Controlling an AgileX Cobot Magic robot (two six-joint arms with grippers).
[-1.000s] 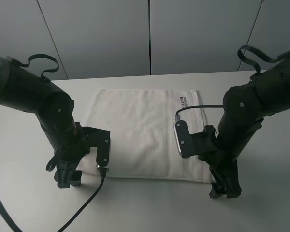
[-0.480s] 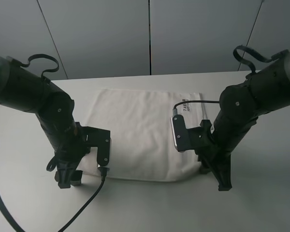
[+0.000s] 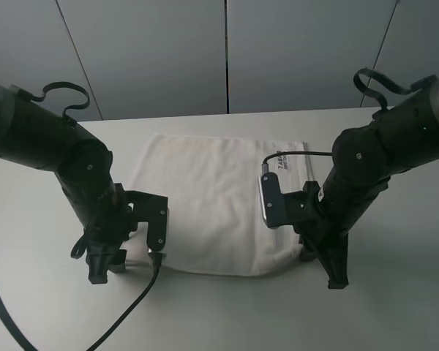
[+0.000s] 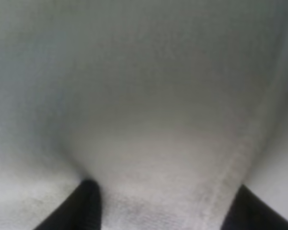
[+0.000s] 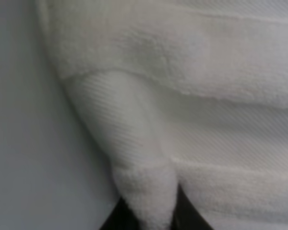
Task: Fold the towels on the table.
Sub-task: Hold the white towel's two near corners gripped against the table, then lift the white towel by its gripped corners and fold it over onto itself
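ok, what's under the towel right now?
Table shows around the towel. Right gripper pinches one near corner; left gripper straddles the other, jaws open. Beneath the flat cloth nothing can be seen: covered.

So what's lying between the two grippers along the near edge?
Only the towel's near hem on the table, running from the left gripper to the right gripper; nothing else, as the exterior high view shows.

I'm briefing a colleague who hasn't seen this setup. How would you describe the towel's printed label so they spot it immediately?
On the big white table, a white towel lies spread out. Look near its far right corner in the high view: the small printed label is the only dark mark on the otherwise plain cloth.
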